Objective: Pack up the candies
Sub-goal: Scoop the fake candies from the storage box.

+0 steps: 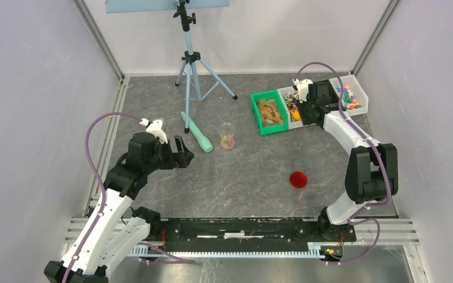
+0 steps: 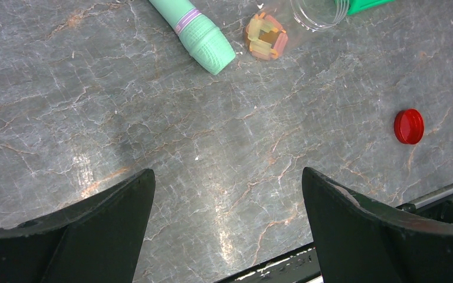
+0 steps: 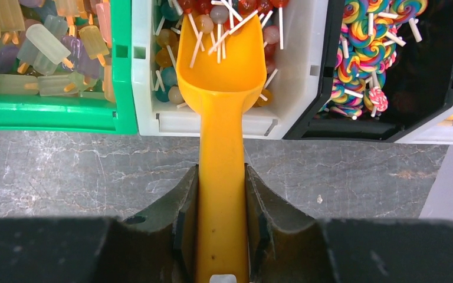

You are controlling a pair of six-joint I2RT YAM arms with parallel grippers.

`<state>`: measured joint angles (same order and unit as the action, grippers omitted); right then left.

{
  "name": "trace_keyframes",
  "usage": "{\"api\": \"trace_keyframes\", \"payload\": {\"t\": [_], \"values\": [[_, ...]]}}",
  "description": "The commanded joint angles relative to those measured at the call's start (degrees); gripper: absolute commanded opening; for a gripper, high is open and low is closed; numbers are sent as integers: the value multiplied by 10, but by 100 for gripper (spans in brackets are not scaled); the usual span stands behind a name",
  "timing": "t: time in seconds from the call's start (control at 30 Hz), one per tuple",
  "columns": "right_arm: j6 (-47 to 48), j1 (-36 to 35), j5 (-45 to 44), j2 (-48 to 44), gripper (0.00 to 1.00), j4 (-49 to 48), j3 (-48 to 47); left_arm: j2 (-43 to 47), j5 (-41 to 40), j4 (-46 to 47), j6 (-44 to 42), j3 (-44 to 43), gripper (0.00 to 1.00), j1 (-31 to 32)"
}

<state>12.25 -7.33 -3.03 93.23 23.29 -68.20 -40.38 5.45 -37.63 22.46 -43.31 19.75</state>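
Hovering over the marble-patterned table [image 2: 94,118] at the left, the left gripper [image 2: 227,174] has its jaws spread wide with nothing between them. To its right a mint-green cylinder [image 1: 197,133] lies flat, just beside an upright clear cup [image 1: 227,136] with a few candies [image 2: 265,36] at its bottom. A red lid [image 1: 298,179] sits apart, nearer the arms. Farther right stands a row of bins: a green bin [image 3: 53,115] of ice-pop candies [image 3: 41,41], a white bin [image 3: 295,71] of ball lollipops [image 3: 166,39], and a black bin [image 3: 436,65] of swirl lollipops [image 3: 365,53]. The right gripper [image 3: 221,177] is clamped partway closed on the handle of an orange scoop [image 3: 218,76], whose bowl reaches into the white bin with several lollipops in it.
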Motion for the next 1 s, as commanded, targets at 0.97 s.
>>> {"api": "trace_keyframes", "payload": {"t": [0.97], "values": [[-35,13,19,-150,0,-342,264,2,-8,4,-25,-16,100,4]]}}
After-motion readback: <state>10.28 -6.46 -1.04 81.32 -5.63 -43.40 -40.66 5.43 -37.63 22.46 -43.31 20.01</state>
